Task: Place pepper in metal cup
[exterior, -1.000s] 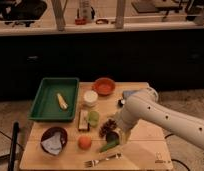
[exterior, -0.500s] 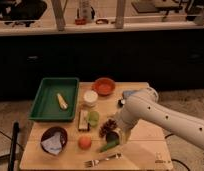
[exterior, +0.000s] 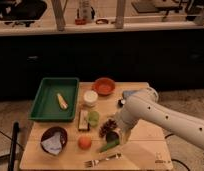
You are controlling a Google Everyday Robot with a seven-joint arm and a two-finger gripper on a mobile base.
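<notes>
A green tray sits far left, a maroon bowl near it. An orange lies centre. The pepper lies just right of it, beneath the gripper. The white arm reaches in from the right.

Slim green pepper flat on table, claw just above; metal cup hidden

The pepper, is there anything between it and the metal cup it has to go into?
No metal cup shows anywhere in this view, so the path can't be judged. The pepper lies on the table just below the end effector, with the arm's end covering the spot right above it. The nearest neighbours are the dark round item and the fork.
</notes>
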